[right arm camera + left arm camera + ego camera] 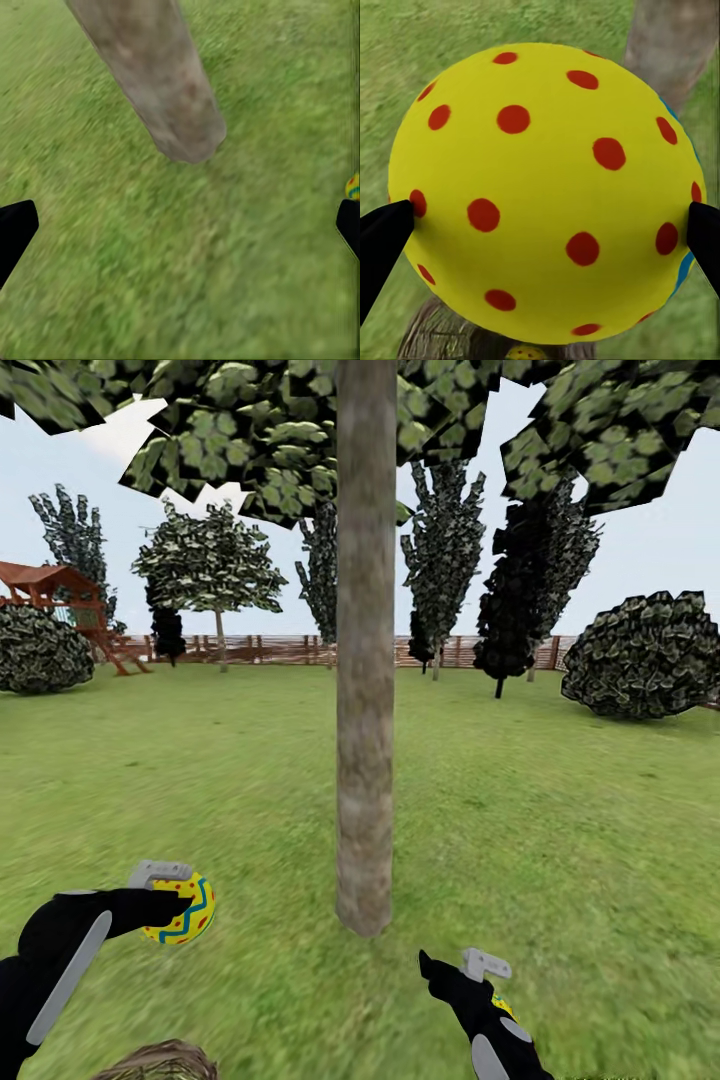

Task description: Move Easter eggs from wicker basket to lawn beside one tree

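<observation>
My left gripper (pixel 172 895) is shut on a yellow Easter egg (pixel 190 912) with red dots and blue zigzags, held above the lawn (pixel 560 840) left of the tree (pixel 364 760). In the left wrist view this egg (pixel 540 187) sits between the black fingertips (pixel 382 232). Below it is the wicker basket (pixel 435 337), with another egg (pixel 526 352) peeking from it. The basket's rim (pixel 160 1060) also shows at the bottom of the head view. My right gripper (pixel 455 963) is open and empty, low over the grass right of the trunk base (pixel 184 127). A sliver of a third egg (pixel 503 1007) (pixel 352 185) lies on the grass beside it.
Grass stretches all around the trunk. Dark columnar trees (pixel 440 560), a round bush (pixel 645 655) at the right and another (pixel 40 650) at the left stand far back by the wooden fence (pixel 270 650). A red play structure (pixel 60 595) is at the far left.
</observation>
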{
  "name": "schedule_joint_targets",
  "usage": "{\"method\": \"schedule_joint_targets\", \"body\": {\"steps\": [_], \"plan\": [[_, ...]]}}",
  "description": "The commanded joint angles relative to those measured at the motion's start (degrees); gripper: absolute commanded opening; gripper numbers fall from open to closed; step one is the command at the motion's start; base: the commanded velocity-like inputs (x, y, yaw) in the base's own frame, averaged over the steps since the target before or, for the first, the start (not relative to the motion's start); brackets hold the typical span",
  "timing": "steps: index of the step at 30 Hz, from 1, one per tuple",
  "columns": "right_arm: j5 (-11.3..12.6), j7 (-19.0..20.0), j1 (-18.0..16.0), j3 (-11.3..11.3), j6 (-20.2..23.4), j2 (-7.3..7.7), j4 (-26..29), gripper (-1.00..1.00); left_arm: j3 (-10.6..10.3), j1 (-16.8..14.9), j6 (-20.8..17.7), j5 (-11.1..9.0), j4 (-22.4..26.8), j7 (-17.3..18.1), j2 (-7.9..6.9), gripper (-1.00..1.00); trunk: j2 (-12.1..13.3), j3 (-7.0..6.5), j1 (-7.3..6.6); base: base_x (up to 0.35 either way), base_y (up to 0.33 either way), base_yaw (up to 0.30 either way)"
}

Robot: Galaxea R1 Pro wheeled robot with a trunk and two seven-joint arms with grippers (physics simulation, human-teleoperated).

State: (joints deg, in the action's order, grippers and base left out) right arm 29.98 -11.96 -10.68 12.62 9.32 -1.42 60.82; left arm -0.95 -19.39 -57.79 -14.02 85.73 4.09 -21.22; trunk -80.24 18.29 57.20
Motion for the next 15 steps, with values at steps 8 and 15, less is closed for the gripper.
{"method": "schedule_joint_targets", "body": {"steps": [8,15], "plan": [[0.43,-0.43,-0.05,0.12,0.17,0.02,0.09,1.0,-0.02,-0.03,-0.22,0.22,0.05,0.3,-0.05,-1.0,3.18,-1.89,-1.76,0.0,0.0,-0.214],[0.48,-0.43,-0.05,0.12,0.12,0.02,-0.38,1.0,-0.02,-0.03,-0.22,0.22,0.05,0.3,0.03,-1.0,5.99,-3.61,-3.3,0.0,0.0,-0.214]]}}
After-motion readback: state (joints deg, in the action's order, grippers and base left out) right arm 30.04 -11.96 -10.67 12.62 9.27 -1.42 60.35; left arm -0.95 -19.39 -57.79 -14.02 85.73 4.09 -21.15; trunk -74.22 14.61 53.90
